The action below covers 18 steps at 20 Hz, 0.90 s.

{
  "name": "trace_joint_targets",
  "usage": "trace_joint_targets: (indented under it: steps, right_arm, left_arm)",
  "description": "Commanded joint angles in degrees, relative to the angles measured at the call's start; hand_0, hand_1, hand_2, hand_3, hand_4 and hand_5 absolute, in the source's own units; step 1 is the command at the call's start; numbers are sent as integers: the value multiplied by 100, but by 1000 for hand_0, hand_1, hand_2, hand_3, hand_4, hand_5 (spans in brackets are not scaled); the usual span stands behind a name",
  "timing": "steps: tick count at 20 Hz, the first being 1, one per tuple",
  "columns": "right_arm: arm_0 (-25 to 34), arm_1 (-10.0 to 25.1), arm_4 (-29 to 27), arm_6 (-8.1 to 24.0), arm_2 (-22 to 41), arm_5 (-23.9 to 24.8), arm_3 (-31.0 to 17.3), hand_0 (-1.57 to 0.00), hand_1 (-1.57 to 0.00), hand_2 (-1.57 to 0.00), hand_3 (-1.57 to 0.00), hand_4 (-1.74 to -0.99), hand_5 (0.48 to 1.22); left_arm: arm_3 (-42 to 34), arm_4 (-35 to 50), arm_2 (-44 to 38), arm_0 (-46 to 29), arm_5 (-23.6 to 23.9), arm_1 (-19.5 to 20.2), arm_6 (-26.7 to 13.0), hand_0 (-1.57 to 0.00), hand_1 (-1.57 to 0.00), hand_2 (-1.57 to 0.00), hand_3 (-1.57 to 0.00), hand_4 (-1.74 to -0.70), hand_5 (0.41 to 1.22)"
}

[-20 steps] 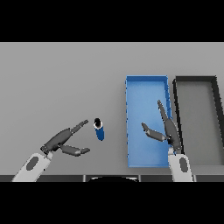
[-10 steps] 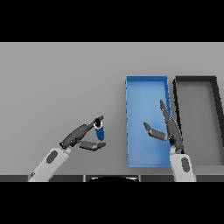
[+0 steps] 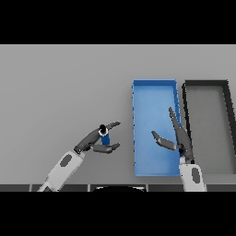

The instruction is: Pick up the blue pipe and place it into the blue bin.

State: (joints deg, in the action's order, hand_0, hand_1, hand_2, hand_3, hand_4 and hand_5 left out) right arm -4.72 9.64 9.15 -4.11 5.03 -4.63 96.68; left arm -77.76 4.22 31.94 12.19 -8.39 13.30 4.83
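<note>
the left hand (image 3: 94, 142) is open round the pipe (image 3: 105, 137) on the table (image 3: 60, 92), not yet gripping it, left of the blue bin (image 3: 154, 87). the right hand (image 3: 177, 138) hangs open over the bin.

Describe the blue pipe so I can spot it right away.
Start at the blue bin on the grey table, then look to its left. The left hand is open around the blue pipe: small, upright, dark opening on top, the only loose object there.
</note>
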Motion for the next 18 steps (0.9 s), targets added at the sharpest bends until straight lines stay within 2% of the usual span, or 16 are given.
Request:
trace_joint_targets:
  steps: [1, 2, 3, 4, 6, 8, 9, 11, 12, 18]
  right_arm:
    - [75, 24, -20, 72, -36, 13, 12, 1, 1, 1, 1, -1188, 556]
    - [68, -46, -20, 51, 6, 17, -18, 1, 1, 1, 1, -1196, 560]
    - [66, -30, -27, 55, -10, 8, -36, 1, 1, 1, 1, -1192, 560]
    - [22, -27, 13, -6, 10, 15, -42, 1, 1, 1, 1, -1191, 561]
    - [-5, 14, 1, -72, 2, -20, -25, 1, 1, 1, 1, -1184, 562]
    - [54, -16, 60, 33, 24, 36, -20, 1, 1, 1, 1, -1179, 561]
    - [-27, -27, 105, -67, 57, 52, 14, 1, 1, 1, 1, -1178, 561]
    - [28, -19, 71, 76, 20, 45, -48, 1, 1, 1, 1, -1176, 559]
    - [75, -7, 57, 79, 2, 38, -76, 1, 1, 1, 1, -1176, 559]
    - [92, -19, 104, 88, 32, 55, -65, 1, 1, 1, 1, -1154, 550]
  left_arm:
    - [-27, 121, -12, -46, -54, -65, 47, 1, -118, -269, -202, -1217, 635]
    - [63, 207, -72, 5, -90, -115, 59, -39, -248, -417, -345, -1268, 675]
    - [15, 308, -67, -59, -120, -189, 91, -179, -411, -578, -590, -1301, 784]
    - [-25, 339, -66, -122, -99, -221, 141, -418, -642, -777, -777, -1383, 872]
    - [-76, 180, 45, -186, 1, -307, 247, -833, -976, -1063, -1015, -1505, 997]
    - [-142, 200, 107, -247, -3, -322, 263, -1099, -1190, -1246, -1196, -1588, 1078]
    - [-182, 207, 124, -244, -13, -280, 227, -1193, -1266, -1311, -1258, -1617, 1106]
    - [-230, 107, 204, -228, 79, -310, 126, -1329, -1376, -1404, -1370, -1561, 1148]
    - [-238, 45, 223, -204, 130, -326, 225, -1378, -1415, -1438, -1411, -1541, 1162]
    - [-503, -12, 92, -122, 160, -513, 705, -1520, -1530, -1536, -1529, -1485, 1206]
